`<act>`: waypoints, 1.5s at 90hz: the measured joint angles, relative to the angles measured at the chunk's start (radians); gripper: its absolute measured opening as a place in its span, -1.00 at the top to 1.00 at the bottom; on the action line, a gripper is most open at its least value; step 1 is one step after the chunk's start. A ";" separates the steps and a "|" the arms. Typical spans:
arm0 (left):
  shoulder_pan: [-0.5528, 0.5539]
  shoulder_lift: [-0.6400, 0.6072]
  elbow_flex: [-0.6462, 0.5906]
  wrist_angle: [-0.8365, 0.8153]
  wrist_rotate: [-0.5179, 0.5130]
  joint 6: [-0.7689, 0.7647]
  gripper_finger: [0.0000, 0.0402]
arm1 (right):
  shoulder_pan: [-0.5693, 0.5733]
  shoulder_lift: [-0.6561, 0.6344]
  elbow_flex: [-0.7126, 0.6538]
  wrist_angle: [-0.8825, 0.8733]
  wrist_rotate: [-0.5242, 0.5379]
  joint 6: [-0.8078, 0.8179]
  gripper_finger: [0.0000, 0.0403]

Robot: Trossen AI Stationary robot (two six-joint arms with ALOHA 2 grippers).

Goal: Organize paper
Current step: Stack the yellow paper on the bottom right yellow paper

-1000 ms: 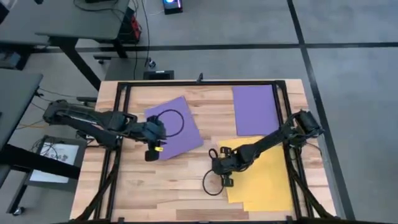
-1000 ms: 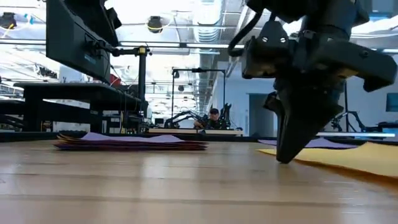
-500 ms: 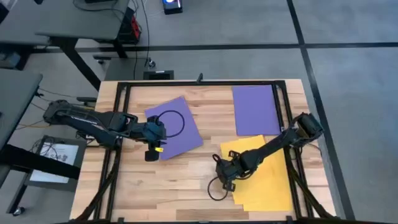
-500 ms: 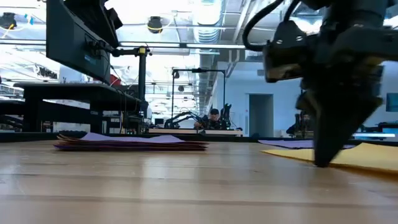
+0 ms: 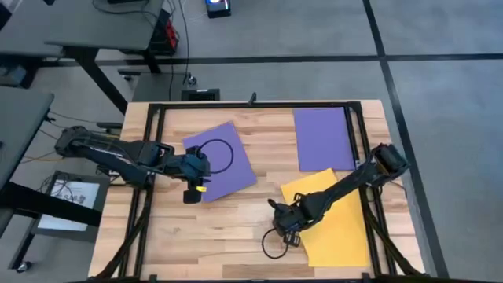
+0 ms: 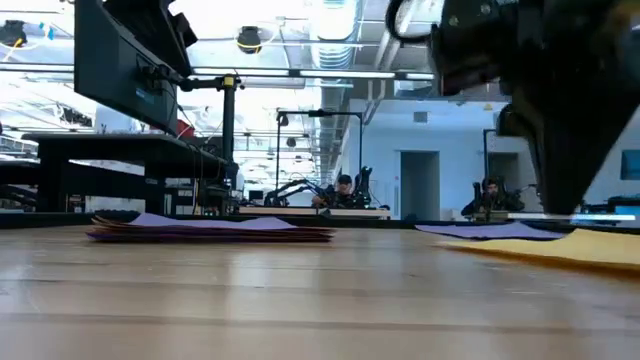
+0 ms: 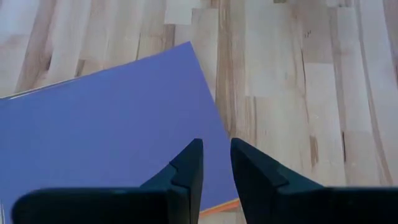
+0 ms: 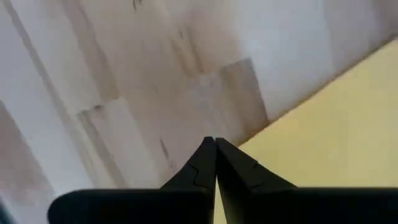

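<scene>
We read no writing anywhere. Over the pale wooden bench (image 5: 236,224), lower right, the right gripper (image 5: 287,233) hovers closed at the yellow paper (image 5: 338,224). Left gripper (image 5: 191,192) hangs slightly parted over the purple stack (image 5: 228,169).

no legible text, label, brand, number or sign appears in any view; the paper sheets are plain and unprinted, and the arms and tabletop carry no readable markings.
</scene>
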 joint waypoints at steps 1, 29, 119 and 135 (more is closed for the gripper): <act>0.000 0.000 0.000 0.001 0.000 0.000 0.67 | -0.003 -0.005 0.000 -0.008 0.003 0.013 1.00; 0.002 0.000 0.001 0.025 -0.002 0.027 0.67 | -0.241 -0.093 -0.048 -0.087 0.144 0.161 1.00; 0.002 0.000 0.002 0.037 -0.005 -0.004 0.67 | -0.278 -0.134 -0.309 -0.109 0.078 0.394 1.00; 0.002 0.000 0.002 0.047 -0.005 0.014 0.67 | -0.264 -0.246 -0.309 0.015 0.104 0.324 1.00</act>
